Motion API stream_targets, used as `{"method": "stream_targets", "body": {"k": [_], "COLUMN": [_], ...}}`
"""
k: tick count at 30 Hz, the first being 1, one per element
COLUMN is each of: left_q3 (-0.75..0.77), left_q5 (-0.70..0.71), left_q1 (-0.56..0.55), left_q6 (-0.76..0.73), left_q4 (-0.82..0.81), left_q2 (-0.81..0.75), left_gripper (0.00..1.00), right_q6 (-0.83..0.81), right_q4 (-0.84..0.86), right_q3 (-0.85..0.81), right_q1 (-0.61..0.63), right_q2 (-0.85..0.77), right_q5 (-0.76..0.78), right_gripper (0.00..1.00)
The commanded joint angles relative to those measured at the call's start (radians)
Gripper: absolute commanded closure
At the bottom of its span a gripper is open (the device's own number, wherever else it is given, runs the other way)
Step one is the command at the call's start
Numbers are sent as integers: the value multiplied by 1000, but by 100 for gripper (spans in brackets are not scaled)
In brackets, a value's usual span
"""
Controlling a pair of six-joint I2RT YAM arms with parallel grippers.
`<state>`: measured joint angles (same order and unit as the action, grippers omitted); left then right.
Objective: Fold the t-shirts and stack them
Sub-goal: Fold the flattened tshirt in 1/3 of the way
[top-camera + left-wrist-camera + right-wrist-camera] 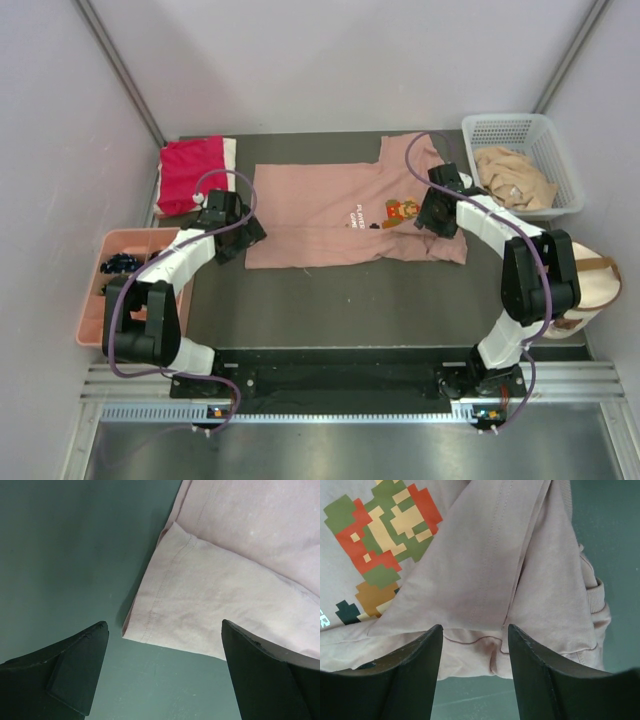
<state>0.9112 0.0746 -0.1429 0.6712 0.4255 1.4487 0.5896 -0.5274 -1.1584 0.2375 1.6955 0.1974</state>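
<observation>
The dusty-pink t-shirt (330, 215) lies spread on the dark table, its pixel-art print (402, 211) facing up. My left gripper (245, 235) is open at the shirt's near-left corner. In the left wrist view that hemmed corner (165, 605) lies flat just ahead of the left gripper (162, 630), untouched. My right gripper (432, 215) hovers over the shirt's right side. In the right wrist view the right gripper (475, 630) stands partly open astride a bunched fold of pink cloth (485, 570) beside the print (380, 540). A folded red t-shirt (190, 172) sits at the back left on a white one (230, 150).
A white basket (510, 125) at the back right holds a crumpled tan t-shirt (512, 178). A round cream bag (598, 285) lies at the right edge behind the right arm. A pink tray (85, 300) with dark small items (122, 263) sits at the left.
</observation>
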Motion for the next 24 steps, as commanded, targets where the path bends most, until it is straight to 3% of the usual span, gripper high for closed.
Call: {"method": "stream_targets", "body": {"k": [1, 7, 18, 22, 24], "left_q3": [-14, -15, -12, -12, -12], "left_q5": [4, 5, 7, 7, 7], "left_q1": [-3, -1, -1, -3, -1], "left_q6": [5, 5, 5, 7, 7], "left_q4": [-24, -21, -22, -19, -21], "left_q2": [-28, -24, -14, -10, -8], "left_gripper": [1, 1, 1, 1, 1], "right_q6": [21, 26, 29, 27, 29], "right_q4": [1, -5, -5, 3, 7], "right_q3": [0, -1, 5, 6, 8], "right_q1": [3, 3, 3, 3, 2], "right_q2": [0, 9, 32, 43, 50], "right_q5": [48, 54, 68, 69, 71], "right_gripper": [46, 53, 55, 60, 69]}}
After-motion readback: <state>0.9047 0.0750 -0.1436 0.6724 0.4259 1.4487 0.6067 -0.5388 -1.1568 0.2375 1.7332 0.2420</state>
